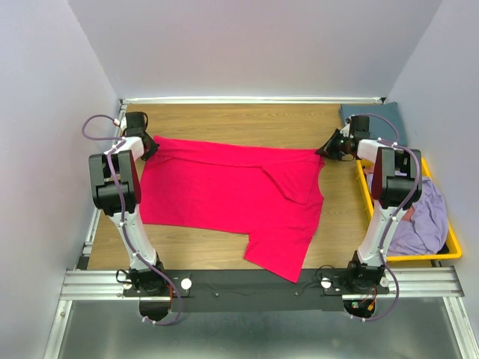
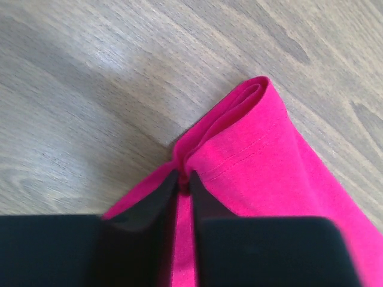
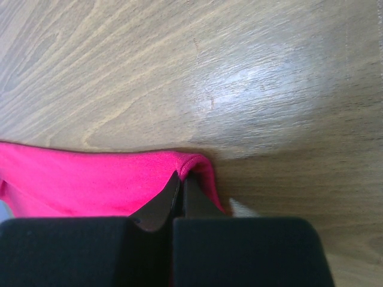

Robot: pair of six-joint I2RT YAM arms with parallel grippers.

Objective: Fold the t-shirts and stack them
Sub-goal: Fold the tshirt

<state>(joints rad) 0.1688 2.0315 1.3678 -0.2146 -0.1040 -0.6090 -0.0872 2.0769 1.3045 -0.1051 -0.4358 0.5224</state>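
Note:
The crimson-pink t-shirt (image 1: 232, 198) lies spread across the middle of the wooden table, partly folded, with one part hanging toward the near edge. My left gripper (image 1: 150, 146) is shut on its far left corner, whose hem shows in the left wrist view (image 2: 239, 128). My right gripper (image 1: 330, 146) is shut on its far right corner, seen in the right wrist view (image 3: 119, 185). A slate blue-grey shirt (image 1: 374, 120) lies at the far right corner. A lavender shirt (image 1: 423, 221) sits in the yellow bin with a bit of pinkish cloth (image 1: 409, 214).
The yellow plastic bin (image 1: 449, 247) stands along the right edge of the table, beside the right arm. Grey walls close in left, right and back. A metal rail (image 1: 262, 284) with the arm bases runs along the near edge.

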